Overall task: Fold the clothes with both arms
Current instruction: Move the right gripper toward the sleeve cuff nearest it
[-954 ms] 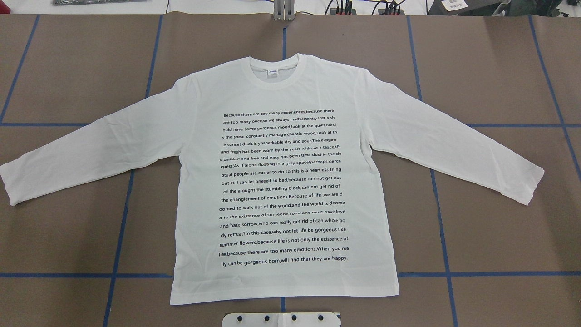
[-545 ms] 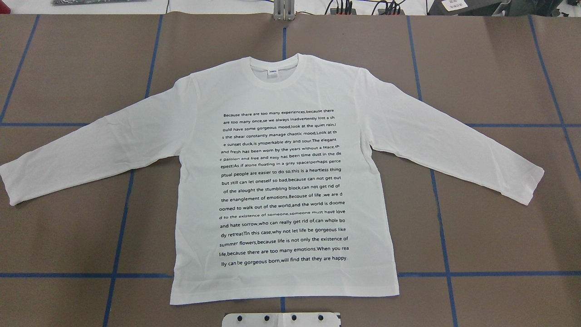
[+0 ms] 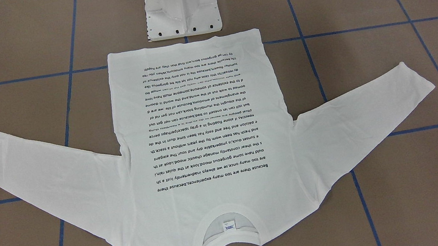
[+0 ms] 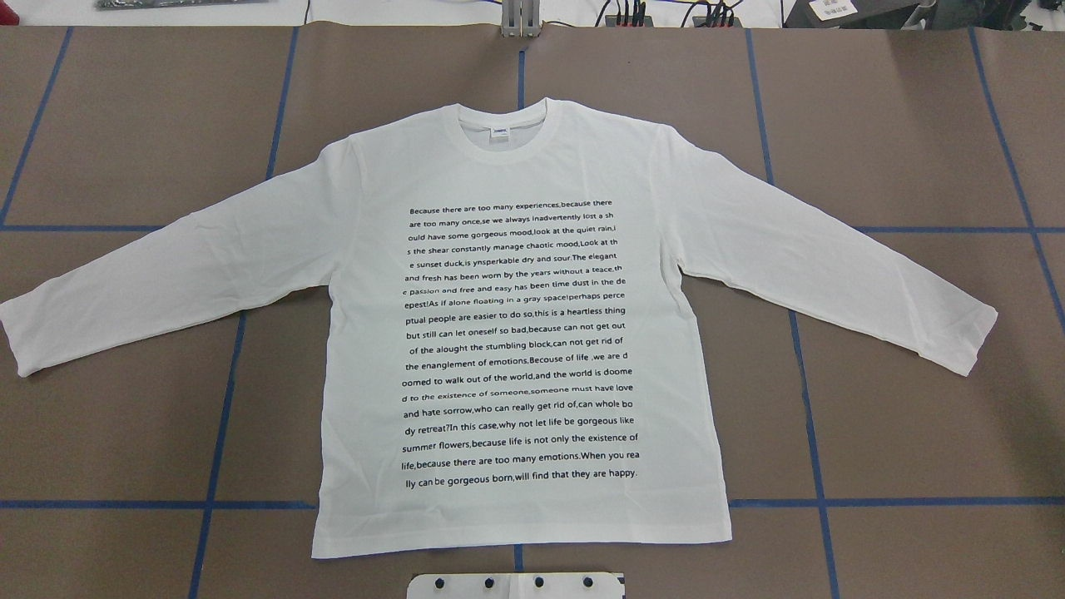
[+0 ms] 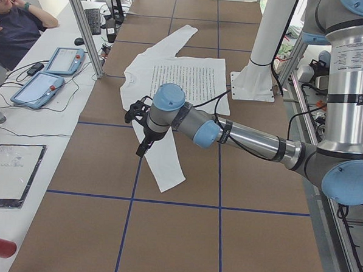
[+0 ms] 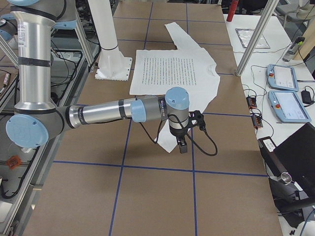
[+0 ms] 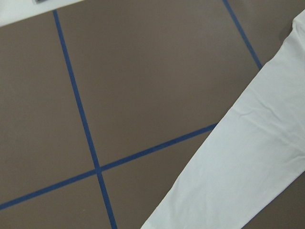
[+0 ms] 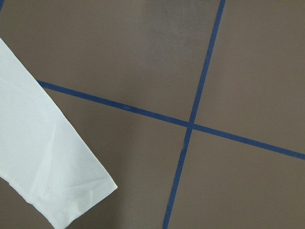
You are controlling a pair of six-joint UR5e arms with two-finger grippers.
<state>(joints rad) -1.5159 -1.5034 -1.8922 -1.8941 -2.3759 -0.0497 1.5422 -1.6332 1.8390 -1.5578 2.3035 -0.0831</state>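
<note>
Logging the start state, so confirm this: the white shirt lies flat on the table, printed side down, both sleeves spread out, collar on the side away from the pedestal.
One detail is wrong. The T-shirt lies printed side up: the overhead exterior view shows its black text plainly on top. The rest stands: it lies flat, sleeves spread out, collar away from the pedestal.

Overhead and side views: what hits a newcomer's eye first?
The white T-shirt lies spread flat on the brown table, sleeves out, its block of black text facing up. In the side views, the left arm and right arm reach out by the sleeve ends.
</note>
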